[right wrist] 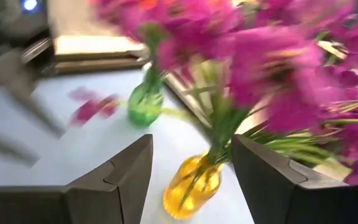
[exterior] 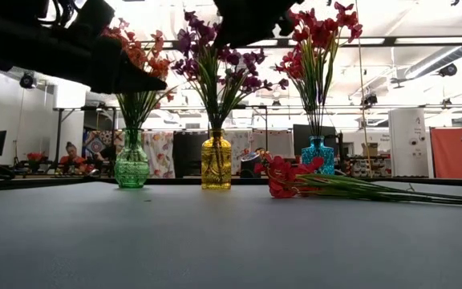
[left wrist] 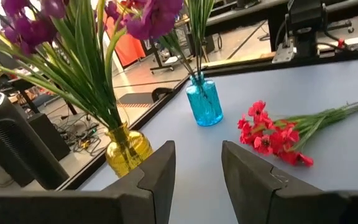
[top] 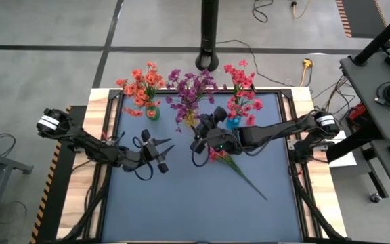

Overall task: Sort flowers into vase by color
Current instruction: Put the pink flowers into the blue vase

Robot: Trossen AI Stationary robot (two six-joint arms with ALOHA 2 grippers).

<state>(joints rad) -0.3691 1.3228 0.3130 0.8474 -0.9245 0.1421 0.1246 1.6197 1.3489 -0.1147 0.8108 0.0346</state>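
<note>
Three vases stand along the table's far edge: a green vase with orange-red flowers, a yellow vase with purple flowers, and a blue vase with pink-red flowers. One pink-red spray lies flat on the table, blossoms toward the vases, stem pointing to the near right. My left gripper hovers open left of centre. My right gripper is open above the table, just near of the yellow vase; the loose spray lies beneath its wrist.
The blue mat fills the table inside a black frame with wooden edges. A black post stands beyond the far edge. The near half of the mat holds only the spray's stem. A cart stands to the right.
</note>
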